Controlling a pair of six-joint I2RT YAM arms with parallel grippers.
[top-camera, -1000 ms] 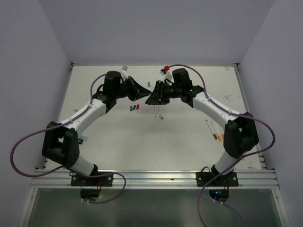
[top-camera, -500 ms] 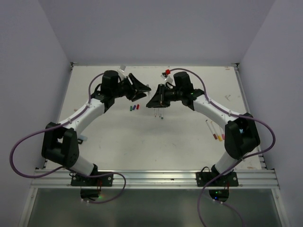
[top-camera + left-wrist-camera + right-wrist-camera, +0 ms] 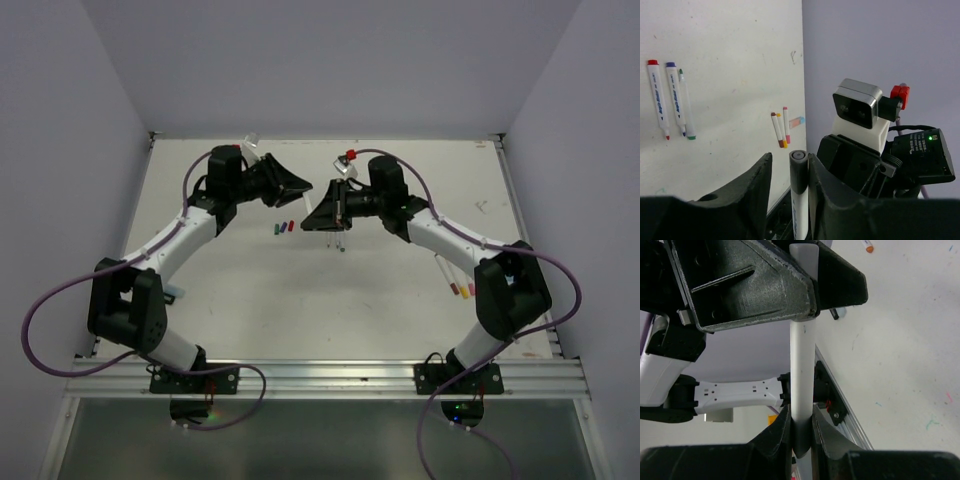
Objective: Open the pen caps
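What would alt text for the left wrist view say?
A white pen with a dark grey cap stands between the left tool's two black fingers, a gap on one side. Behind: the other arm's camera, and six loose pens on a white table.

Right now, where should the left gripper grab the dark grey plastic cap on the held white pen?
Pinch the dark grey cap across its round sides, coming side-on across the white pen: it sits within the open left gripper, and the right gripper clamps the barrel.

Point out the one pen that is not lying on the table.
The dark-ended pen, held in the right gripper; the other pens lie flat on the table.
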